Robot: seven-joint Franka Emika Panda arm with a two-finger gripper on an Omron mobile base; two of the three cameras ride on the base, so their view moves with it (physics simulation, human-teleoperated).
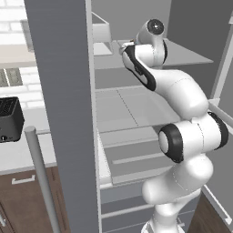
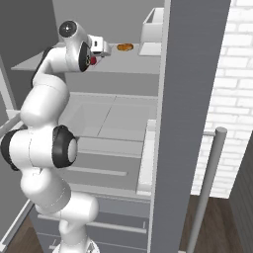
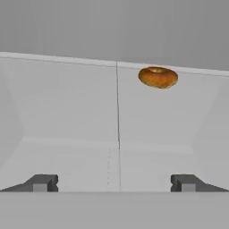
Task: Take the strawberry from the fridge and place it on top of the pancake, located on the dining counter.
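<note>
Left base view: fridge (image 1: 136, 118) open, matte grey door (image 1: 63, 113) edge-on at left with a silver bar handle (image 1: 42, 177). Pale grey flat shelves inside, drawers below. White arm with dark joints reaching to the upper shelf (image 1: 191, 54), hiding much of the interior. Black toaster (image 1: 10, 119) on the white desk (image 1: 18, 154) at far left, brown wood cabinets under it, white brick wall behind.

Right base view: tool (image 2: 105, 49) at the upper shelf, aimed inward. Small golden-brown ring-shaped item, like a bagel (image 2: 125, 47), lying on that shelf just beyond the tool. A small red patch between hand and arm, possibly the strawberry (image 2: 93, 60); too little visible to be sure. Pale open box (image 2: 152, 30) farther right on the same shelf. Door edge blocking the right side.

Hand view: tool fingers (image 3: 42, 182) spread wide, nothing between them. Smooth pale shelf ahead with a thin seam down the middle; glossy bagel ahead, right of centre, apart from the fingers.
</note>
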